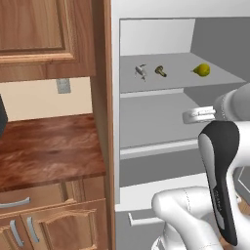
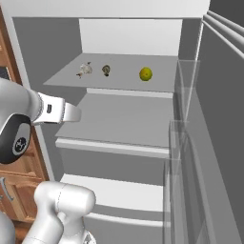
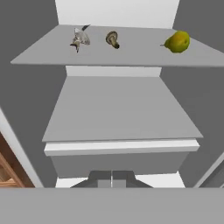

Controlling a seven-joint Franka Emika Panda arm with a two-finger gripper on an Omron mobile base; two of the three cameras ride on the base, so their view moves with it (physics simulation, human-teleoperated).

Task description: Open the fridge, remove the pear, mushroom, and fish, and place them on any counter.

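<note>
We see the fridge [image 2: 119, 124] standing open, and on its upper shelf [image 3: 131, 54] the fish [image 3: 80, 38], the mushroom [image 3: 113, 39] and the pear [image 3: 177, 41] lie in a row, each apart from the next, with bare shelf in front of them. Our gripper [image 3: 112, 178] sits pinched shut on nothing, low before the wider shelf below. The open door's clear bins [image 2: 183, 124] crowd the right side, while the counter [image 1: 46, 151] lies left past the wooden cabinet side [image 1: 102, 97].

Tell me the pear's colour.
Yellow-green; the pear shows best in the hand view.
</note>
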